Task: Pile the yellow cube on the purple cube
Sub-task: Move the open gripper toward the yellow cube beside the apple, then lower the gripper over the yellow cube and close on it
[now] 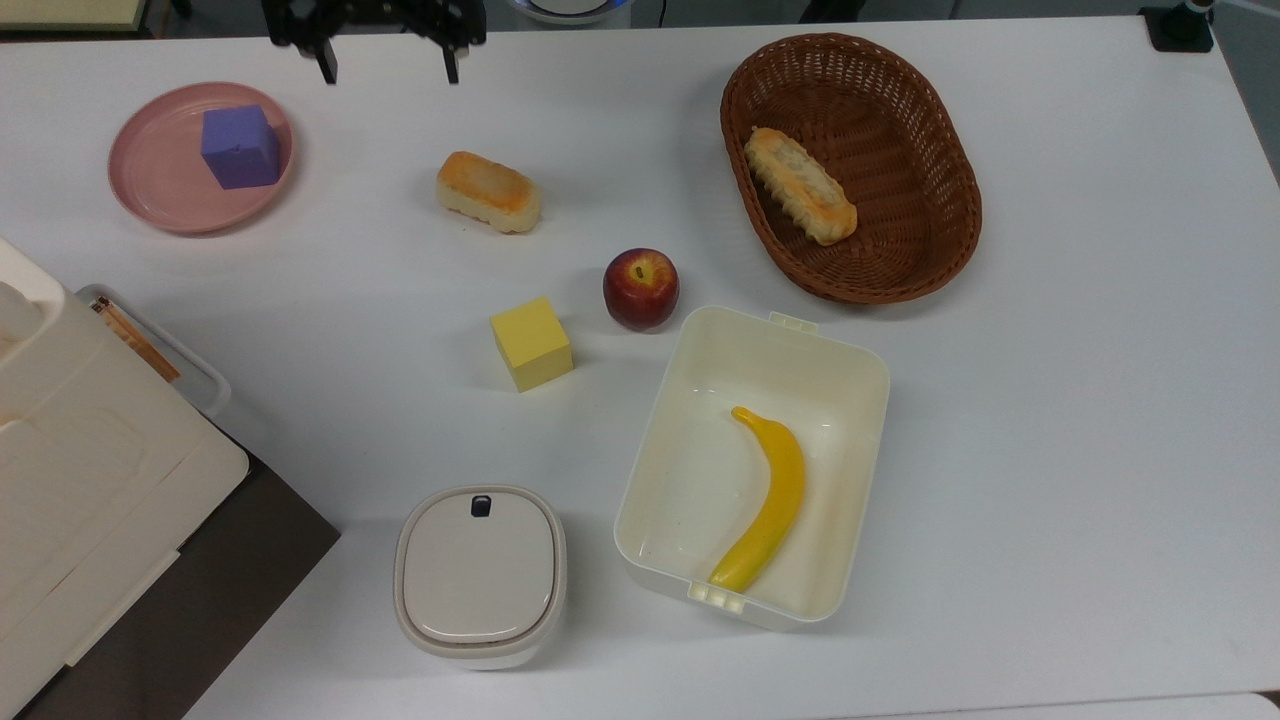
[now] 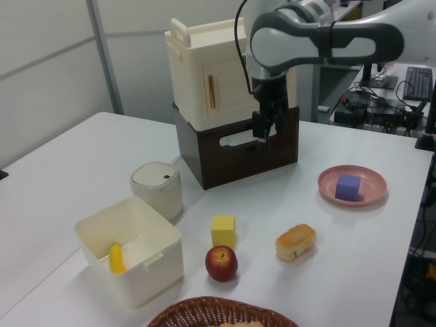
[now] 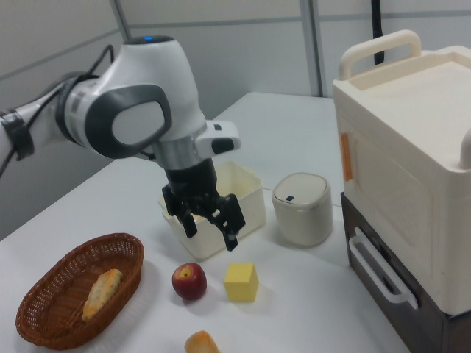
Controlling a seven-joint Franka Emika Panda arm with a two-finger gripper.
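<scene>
Black two-finger hand (image 1: 386,72) cut off at the top view's upper edge, empty, fingers spread apart, pointing down above the white tabletop (image 1: 1050,400). Pale-yellow matte cube (image 1: 531,343) just beside red apple (image 1: 641,288). Violet-purple matte cube (image 1: 240,147) sits on pink round plate (image 1: 150,190).

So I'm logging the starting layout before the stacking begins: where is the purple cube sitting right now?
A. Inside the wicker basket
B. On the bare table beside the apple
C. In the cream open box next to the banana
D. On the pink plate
D: the purple cube rests on the pink plate near the top view's upper left, apart from the yellow cube, which sits on the bare table.
</scene>
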